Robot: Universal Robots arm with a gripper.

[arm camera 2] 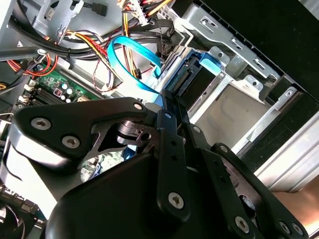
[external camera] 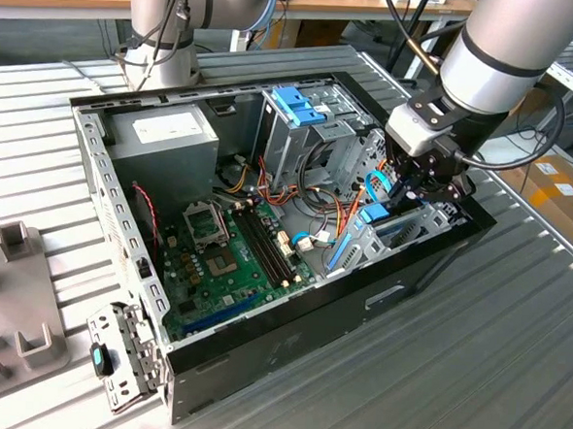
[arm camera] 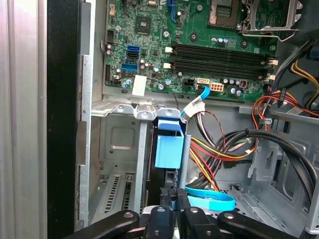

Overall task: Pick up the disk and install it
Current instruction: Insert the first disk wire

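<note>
In the exterior view, the tool (external camera: 405, 188) dips into the computer case (external camera: 259, 347) at its three-o'clock side. In the second wrist view it looks clenched on the disk (arm camera 2: 192, 82). In the first wrist view, the disk (arm camera: 167, 152) stands edge-on in the drive bay (arm camera: 119, 144); I judge its rails should stay square to the bay walls.

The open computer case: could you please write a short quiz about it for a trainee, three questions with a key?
1. True or false: the green motherboard lies inside the black metal computer case.
2. The black gripper is nearest to: A) grey box-shaped power supply; B) silver-grey flat metal disk with light-blue plastic rails; C) square processor socket.
3. What colour is the flat looped cable beside the metal drive cage?
Key: 1 true; 2 B; 3 blue.
</note>
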